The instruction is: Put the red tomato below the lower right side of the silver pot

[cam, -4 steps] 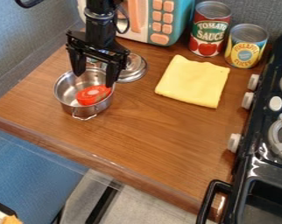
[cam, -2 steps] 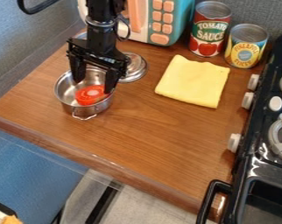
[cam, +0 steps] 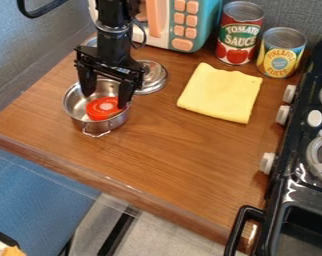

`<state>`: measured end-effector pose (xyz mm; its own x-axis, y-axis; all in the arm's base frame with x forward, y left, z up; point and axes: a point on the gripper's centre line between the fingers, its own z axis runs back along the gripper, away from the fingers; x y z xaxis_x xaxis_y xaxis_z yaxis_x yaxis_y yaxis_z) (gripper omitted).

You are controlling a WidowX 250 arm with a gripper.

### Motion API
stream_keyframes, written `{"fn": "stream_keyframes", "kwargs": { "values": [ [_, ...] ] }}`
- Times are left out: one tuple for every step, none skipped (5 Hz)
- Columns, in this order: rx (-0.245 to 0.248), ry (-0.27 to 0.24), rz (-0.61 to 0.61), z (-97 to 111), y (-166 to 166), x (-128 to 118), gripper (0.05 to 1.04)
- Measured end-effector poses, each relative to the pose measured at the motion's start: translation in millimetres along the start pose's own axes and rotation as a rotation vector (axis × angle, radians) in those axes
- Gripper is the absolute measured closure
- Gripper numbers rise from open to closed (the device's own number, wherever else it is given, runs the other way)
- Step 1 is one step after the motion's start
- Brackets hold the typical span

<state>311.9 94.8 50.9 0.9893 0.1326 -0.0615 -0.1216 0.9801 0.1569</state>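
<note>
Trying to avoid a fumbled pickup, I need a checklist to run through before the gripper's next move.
1. Red tomato inside the silver pot: ok.
2. Lid off the pot: ok.
3. Gripper open above the pot: ok.
4. Fingertips low enough to grasp the tomato: cannot tell.
5. Yellow cloth away from the spot at the pot's lower right: ok.
6. Tomato on that spot: not ok, not yet moved out.

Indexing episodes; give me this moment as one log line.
gripper open over pot | red tomato inside pot | placement beside pot not yet done
</note>
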Motion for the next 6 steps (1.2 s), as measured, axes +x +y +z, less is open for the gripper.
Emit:
{"fn": "stream_keyframes", "kwargs": {
  "values": [
    [0.023, 0.034, 0.027, -11.8, 10.7, -2.7, 0.084],
    [0.039, 0.069, 0.033, -23.5, 17.8, -5.6, 0.084],
    [0.033, 0.075, 0.049, -24.6, 22.4, -7.0, 0.132],
    [0.028, 0.075, 0.051, -24.3, 22.6, -7.4, 0.413],
    [0.018, 0.077, 0.057, -23.8, 21.1, -6.8, 0.595],
    [-0.022, 0.042, 0.075, -7.1, 18.4, 0.0, 0.597]
  ]
}}
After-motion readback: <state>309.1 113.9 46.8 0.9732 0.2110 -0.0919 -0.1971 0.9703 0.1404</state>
